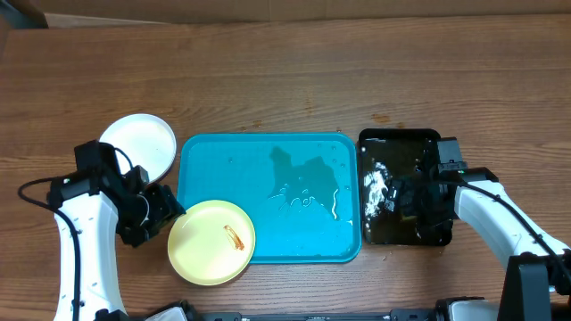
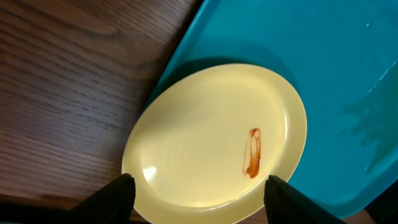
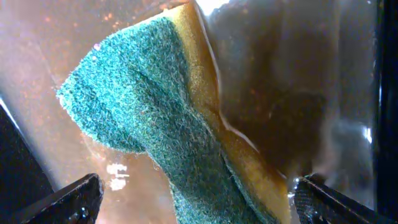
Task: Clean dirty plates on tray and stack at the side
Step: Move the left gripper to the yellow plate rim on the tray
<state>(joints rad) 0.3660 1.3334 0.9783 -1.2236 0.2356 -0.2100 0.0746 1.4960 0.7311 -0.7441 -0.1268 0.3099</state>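
Observation:
A pale yellow plate (image 1: 211,242) with a red-orange smear (image 2: 253,152) lies across the front left corner of the turquoise tray (image 1: 232,169), partly over the table. My left gripper (image 1: 165,212) is at its left edge, open, with its fingertips (image 2: 115,198) hovering well above the plate's rim (image 2: 205,208). A white plate (image 1: 138,143) rests on the table to the left of the tray. My right gripper (image 1: 406,198) hangs open over the black tray, and a green and yellow sponge (image 3: 161,112) lies between its spread fingers (image 3: 74,200), touching neither.
The narrow black tray (image 1: 397,135) at the right holds water with white glare on it. Wet streaks (image 1: 303,187) cover the middle of the turquoise tray. Bare wooden table stretches behind both trays.

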